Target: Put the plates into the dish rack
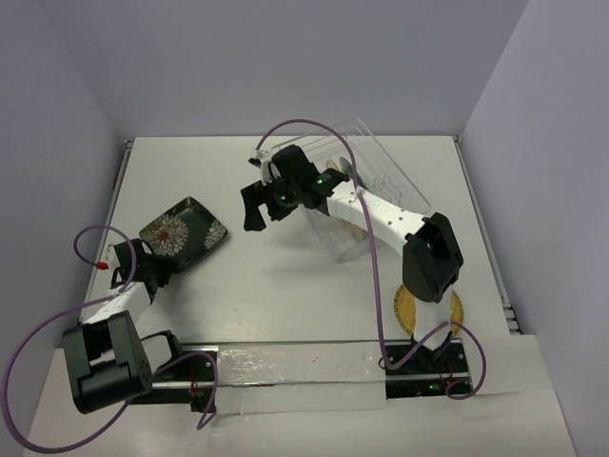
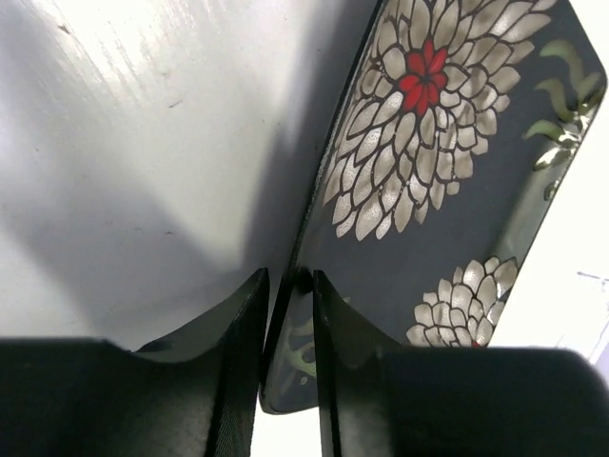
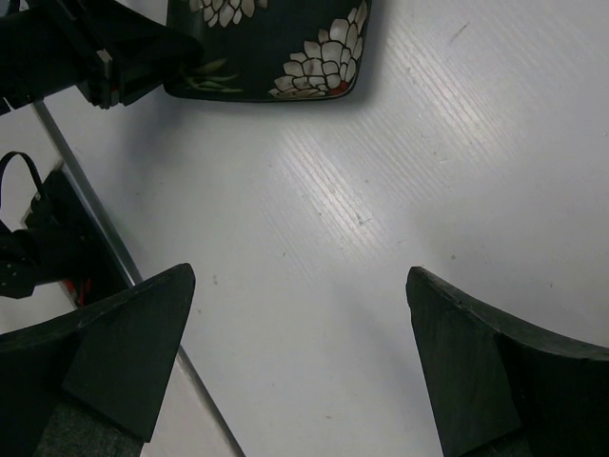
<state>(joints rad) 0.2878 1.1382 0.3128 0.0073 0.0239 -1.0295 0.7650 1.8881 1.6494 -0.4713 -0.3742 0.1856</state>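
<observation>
White table (image 1: 285, 305) carries the black plate (image 1: 186, 233); the left gripper (image 2: 290, 286) pinches its near rim, and the dish rack (image 1: 390, 167) lies far right of the plate, past the spread right gripper (image 1: 253, 208)

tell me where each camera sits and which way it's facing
Top external: fixed above and behind, looking down on the table; the left arm and right arm show, bases at the bottom.
Left wrist: on the left arm, facing the black plate, whose rim sits in the left end effector.
Right wrist: on the right arm, looking down at the table past the open right end effector.
Shared: all three show the black plate.
</observation>
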